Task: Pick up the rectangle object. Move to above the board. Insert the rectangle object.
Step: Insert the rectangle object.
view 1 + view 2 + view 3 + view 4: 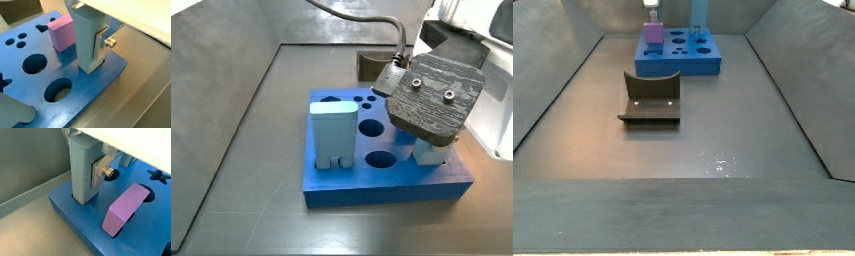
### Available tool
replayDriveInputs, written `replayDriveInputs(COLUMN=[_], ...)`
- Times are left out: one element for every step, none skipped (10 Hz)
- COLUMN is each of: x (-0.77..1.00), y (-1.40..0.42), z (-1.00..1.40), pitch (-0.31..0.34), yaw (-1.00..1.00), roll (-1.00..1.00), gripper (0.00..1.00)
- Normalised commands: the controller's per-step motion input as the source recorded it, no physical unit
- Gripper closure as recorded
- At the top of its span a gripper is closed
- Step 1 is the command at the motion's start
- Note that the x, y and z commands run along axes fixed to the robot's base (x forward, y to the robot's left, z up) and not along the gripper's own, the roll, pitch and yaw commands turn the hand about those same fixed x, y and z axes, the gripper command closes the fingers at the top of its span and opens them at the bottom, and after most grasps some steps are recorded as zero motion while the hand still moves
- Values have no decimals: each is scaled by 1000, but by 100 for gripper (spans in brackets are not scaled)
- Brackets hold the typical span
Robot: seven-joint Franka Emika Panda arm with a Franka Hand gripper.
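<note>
i am holding my gripper low over the board, near one of its corners. my silver fingers are pressing flat against the rectangle object, so i am clamped on it; the same grip is showing in both wrist views, with one finger plate lying along the slab's narrow side. the rectangle object is standing upright, and its lower end is sitting in a slot at the board's corner, at or just below the top face; how deep it is sitting i cannot tell.

just beside the slab on the board, the pink cube is standing, leaning a little in its own hole. round holes are lying open near it.

in a side view my gripper body is hanging over the board and hiding most of the slab, while a pale two-legged block is standing at the board's opposite side.

farther off, in a side view, the board is lying near the back wall, and the fixture is standing on the floor apart from it.
</note>
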Motion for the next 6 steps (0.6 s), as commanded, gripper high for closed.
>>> replayDriveInputs(x=[134, 94, 137, 166, 171, 191], y=[-83, -163, -206, -246, -283, -271], z=[-614, -783, -883, -977, -1000, -1000], pitch=[-60, 0, 0, -6, -37, -34], yaw=[0, 0, 0, -17, -29, -46], roll=[326, 600, 506, 411, 351, 349], gripper=[100, 100, 100, 100, 100, 100])
